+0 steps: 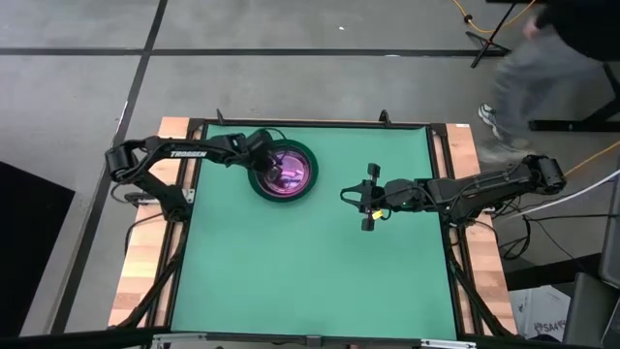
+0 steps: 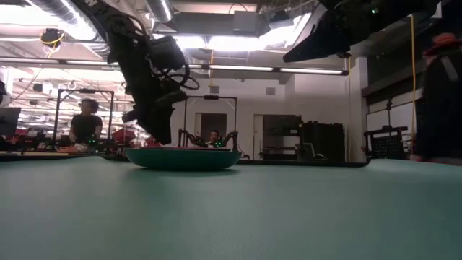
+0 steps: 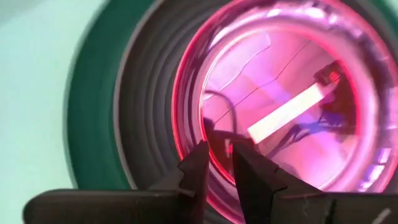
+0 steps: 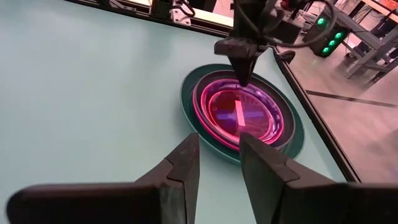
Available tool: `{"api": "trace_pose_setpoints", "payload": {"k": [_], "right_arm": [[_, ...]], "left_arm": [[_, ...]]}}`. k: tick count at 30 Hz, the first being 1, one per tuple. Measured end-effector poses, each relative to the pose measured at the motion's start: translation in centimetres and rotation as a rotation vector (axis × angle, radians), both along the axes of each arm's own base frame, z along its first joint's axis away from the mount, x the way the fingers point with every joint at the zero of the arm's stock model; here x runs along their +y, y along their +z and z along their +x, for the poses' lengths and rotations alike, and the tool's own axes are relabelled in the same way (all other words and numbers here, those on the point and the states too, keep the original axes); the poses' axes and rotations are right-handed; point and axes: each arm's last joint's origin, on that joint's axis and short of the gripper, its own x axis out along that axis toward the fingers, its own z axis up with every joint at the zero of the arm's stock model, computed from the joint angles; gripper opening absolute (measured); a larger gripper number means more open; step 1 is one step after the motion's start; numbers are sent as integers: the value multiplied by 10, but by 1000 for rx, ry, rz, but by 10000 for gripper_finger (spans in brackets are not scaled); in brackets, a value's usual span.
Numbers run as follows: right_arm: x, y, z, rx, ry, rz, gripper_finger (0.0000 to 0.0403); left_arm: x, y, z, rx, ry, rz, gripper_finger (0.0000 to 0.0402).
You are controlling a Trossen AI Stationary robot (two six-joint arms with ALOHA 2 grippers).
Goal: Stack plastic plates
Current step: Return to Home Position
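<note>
Stacking looks done: the plastic plates (image 1: 295, 176) sit nested at the left of the table (image 1: 310, 281), the left gripper (image 3: 217, 149) at their rim, its grip I can't tell, the right gripper (image 1: 368, 198) open mid-table, so next both should lift clear and retreat home.

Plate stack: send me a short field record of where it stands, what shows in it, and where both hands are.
plate stack: single stack on the left half of the green table, near its top edge in the high view
bottom: dark green plate
next up: dark grey plate
top: translucent pink plate, with more pink rims showing around it
left hand: over the stack, at the top plate's rim
right hand: open, empty, above bare table, apart from the stack
</note>
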Motion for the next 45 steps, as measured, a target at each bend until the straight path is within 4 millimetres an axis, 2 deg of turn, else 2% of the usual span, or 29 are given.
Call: {"api": "trace_pose_setpoints", "payload": {"k": [5,12,20,27,33,37,42,45], "right_arm": [[0,0,0,4,0,-1,106],[0,-5,-2,53,0,-7,106],[0,-4,-2,42,-1,-9,106],[0,3,1,-31,0,-17,106],[1,14,5,-137,57,-66,105],[3,29,9,-182,102,-102,83],[5,54,13,-200,172,-163,29],[5,71,11,-199,201,-206,5]], "left_arm": [[-3,18,-5,-68,-6,25,66],[-16,57,-18,-229,-49,67,66],[-47,99,-34,-404,-136,157,37],[-76,120,-29,-537,-247,260,2],[-99,135,-19,-655,-356,398,1],[-112,145,-20,-730,-427,443,1],[-121,162,-39,-821,-456,473,1],[-126,172,-57,-862,-471,475,1]]}}
